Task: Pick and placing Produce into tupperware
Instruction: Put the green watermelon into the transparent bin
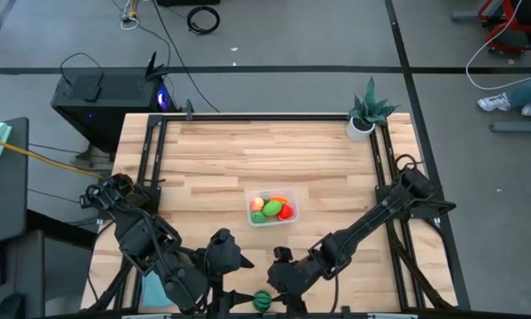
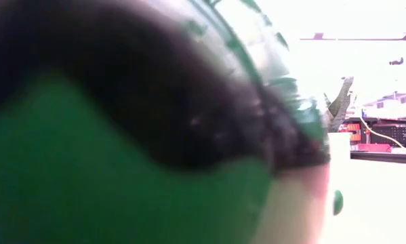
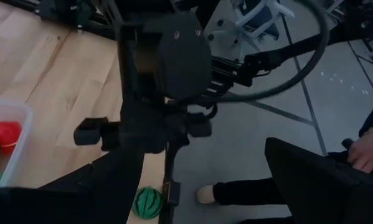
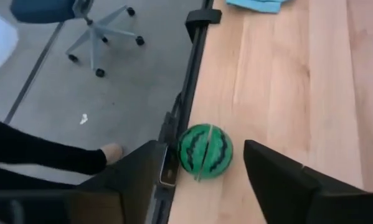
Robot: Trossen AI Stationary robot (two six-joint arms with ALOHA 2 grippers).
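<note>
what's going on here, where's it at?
Most of the produce already sits in the tupperware mid-table. One piece is left: the dark green striped ball, lying at the table's near edge, right in front of the low camera. The right gripper is over it with its fingers open on either side, not yet closed on it. The left gripper waits open nearby, beside a teal cloth. A person's hand and legs show past the edge.
</note>
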